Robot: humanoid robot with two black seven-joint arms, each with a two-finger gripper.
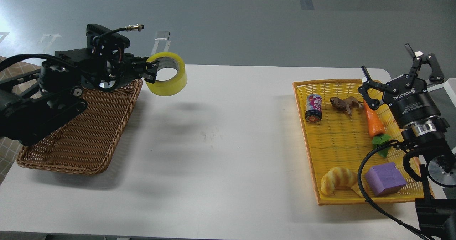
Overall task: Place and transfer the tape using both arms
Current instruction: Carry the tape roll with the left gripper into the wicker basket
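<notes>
My left gripper [151, 71] is shut on the near wall of the tape [171, 81], a yellowish translucent roll with a pale core. It holds the roll in the air above the table's far left part, just right of the brown wicker basket [85, 133]. My right gripper [399, 72] stands open and empty, fingers spread upward, over the far right corner of the yellow tray [338, 140].
The yellow tray holds a small can [313, 107], a brown toy animal [345, 104], a carrot [372, 120], a croissant [338, 180] and a purple block [385, 178]. The white table [221, 144] lies between basket and tray.
</notes>
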